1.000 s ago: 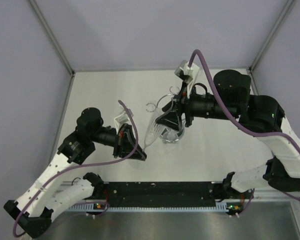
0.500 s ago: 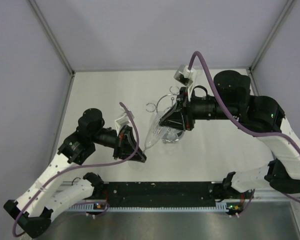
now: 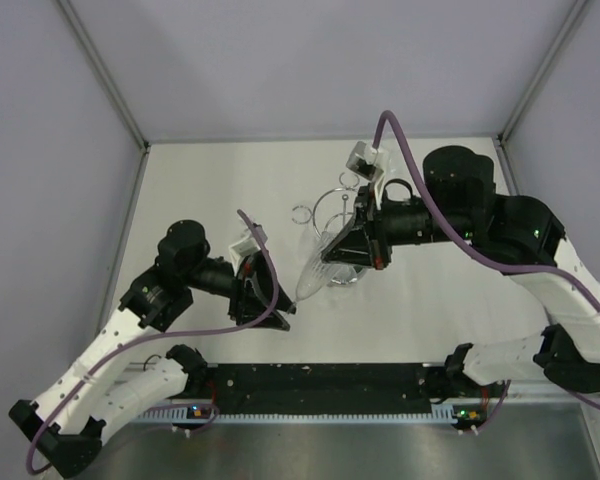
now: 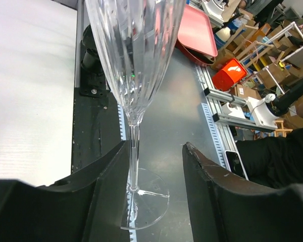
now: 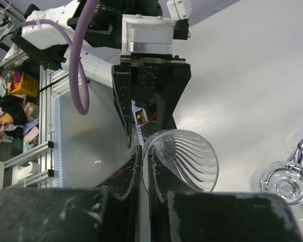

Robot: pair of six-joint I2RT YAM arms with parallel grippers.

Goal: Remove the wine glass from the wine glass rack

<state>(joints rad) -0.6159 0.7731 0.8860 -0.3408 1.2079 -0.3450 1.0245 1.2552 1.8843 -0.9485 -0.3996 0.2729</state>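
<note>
The right claw [image 5: 144,151] is clamped on the rim of the wine glass [image 5: 184,159] — the bowl is just ahead of its tips, the wine glass rack [image 3: 344,199] beside it. The left claw [image 4: 156,151] stands apart — the stem passes between its fingers.

My top camera sits above and behind the arm bases, far enough back to take in the whole counter [image 3: 200,190], with the wine glass [image 3: 315,268] near mid-frame. The left wrist camera looks along the left end effector [image 4: 155,146] at that glass's stem from very near, while the right wrist camera looks along the right end effector [image 5: 144,150] toward its mouth, equally near. All three views share the wine glass.
</note>
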